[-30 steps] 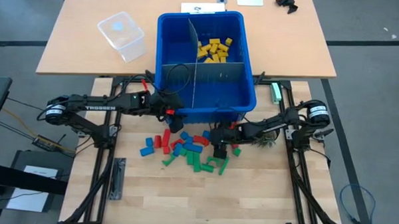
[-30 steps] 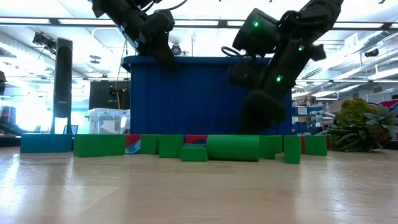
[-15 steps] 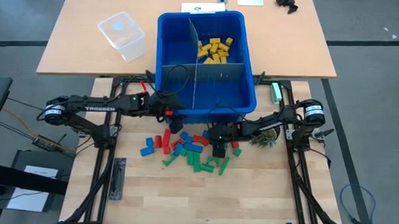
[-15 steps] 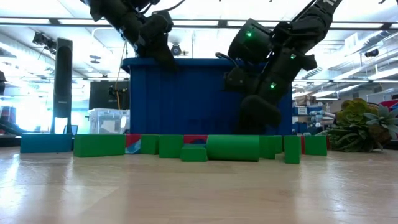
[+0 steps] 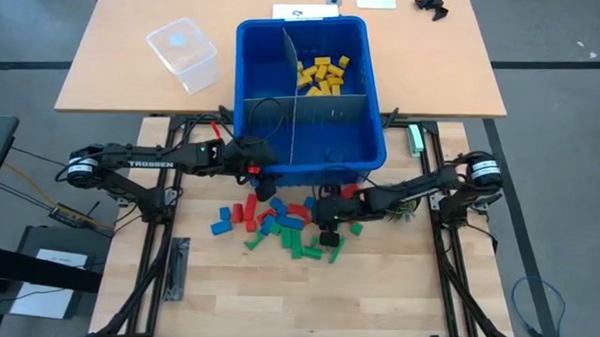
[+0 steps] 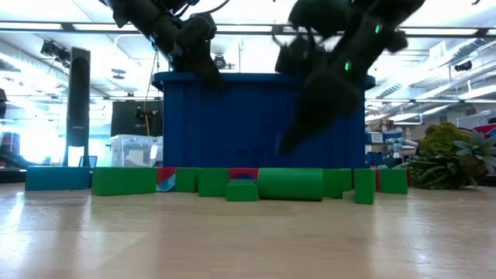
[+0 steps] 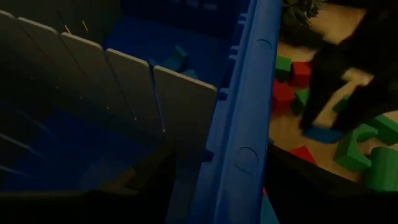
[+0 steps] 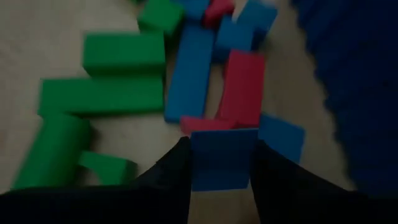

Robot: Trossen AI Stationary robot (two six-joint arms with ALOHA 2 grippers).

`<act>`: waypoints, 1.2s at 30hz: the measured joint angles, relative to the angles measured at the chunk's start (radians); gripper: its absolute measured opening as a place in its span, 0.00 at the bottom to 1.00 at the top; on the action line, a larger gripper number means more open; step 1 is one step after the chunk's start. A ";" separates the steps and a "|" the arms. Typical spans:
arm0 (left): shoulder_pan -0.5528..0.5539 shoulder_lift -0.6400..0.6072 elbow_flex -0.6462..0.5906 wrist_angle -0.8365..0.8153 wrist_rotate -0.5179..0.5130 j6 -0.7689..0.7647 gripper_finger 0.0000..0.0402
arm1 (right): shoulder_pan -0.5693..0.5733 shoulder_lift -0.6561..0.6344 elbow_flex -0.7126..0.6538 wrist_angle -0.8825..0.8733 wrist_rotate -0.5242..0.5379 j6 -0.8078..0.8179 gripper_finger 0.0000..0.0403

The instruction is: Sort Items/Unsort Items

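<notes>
two dark arms reach inward over the table (image 5: 396,292), one from each side. the right hand (image 8: 221,163) is angled down over the pile of items (image 5: 283,223), and its wrist view shows a blue block (image 8: 222,158) clamped between its two fingers (image 8: 171,177), the block's flat face filling the gap and its long axis running forward, away from the wrist. just ahead of that hand a red block (image 8: 241,87) and a long blue block (image 8: 191,71) lie side by side, both pointing the same way as the held one; off to one side of the hand two long green blocks (image 8: 99,93) lie crosswise to them, with a green cylinder (image 8: 53,149) nearer the wrist. the left hand (image 5: 263,177) hangs at the near wall of the blue bin (image 5: 371,141), its fingers spread apart and holding nothing, one on either side of the rim in its wrist view. inside the bin, beyond that hand, grey dividers (image 5: 332,110) split it into compartments, and yellow blocks (image 5: 323,74) sit in the far right one. the table is pale wood; a clear plastic tub (image 5: 182,52) stands on a second table behind. in the low view, a bright workshop with ceiling lights lies beyond the bin, and a potted plant (image 6: 449,155) stands at the side.
</notes>
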 joint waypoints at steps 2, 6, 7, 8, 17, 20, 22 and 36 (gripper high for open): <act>0.000 0.000 0.000 -0.001 0.000 0.000 0.58 | 0.026 -0.042 0.018 -0.025 0.047 0.000 0.31; 0.000 0.001 0.000 0.000 -0.001 -0.001 0.58 | 0.060 -0.131 0.050 -0.061 0.126 -0.003 0.31; 0.000 0.001 -0.001 0.000 0.000 -0.003 0.58 | 0.065 -0.156 0.057 -0.060 0.146 -0.009 0.32; 0.000 0.001 -0.001 0.000 0.000 -0.003 0.58 | 0.069 -0.182 0.062 -0.061 0.166 -0.011 0.32; 0.000 0.001 -0.001 0.004 -0.001 -0.003 0.58 | -0.061 -0.360 0.078 -0.043 0.247 -0.012 0.32; 0.000 0.001 -0.001 0.003 -0.001 -0.004 0.58 | -0.140 -0.385 0.078 -0.041 0.267 -0.011 0.32; 0.000 0.001 -0.001 0.004 -0.001 -0.006 0.58 | -0.189 -0.390 0.078 -0.036 0.265 -0.012 0.33; 0.000 0.002 -0.002 0.004 0.009 -0.007 0.58 | -0.198 -0.364 0.078 -0.052 0.095 -0.013 0.59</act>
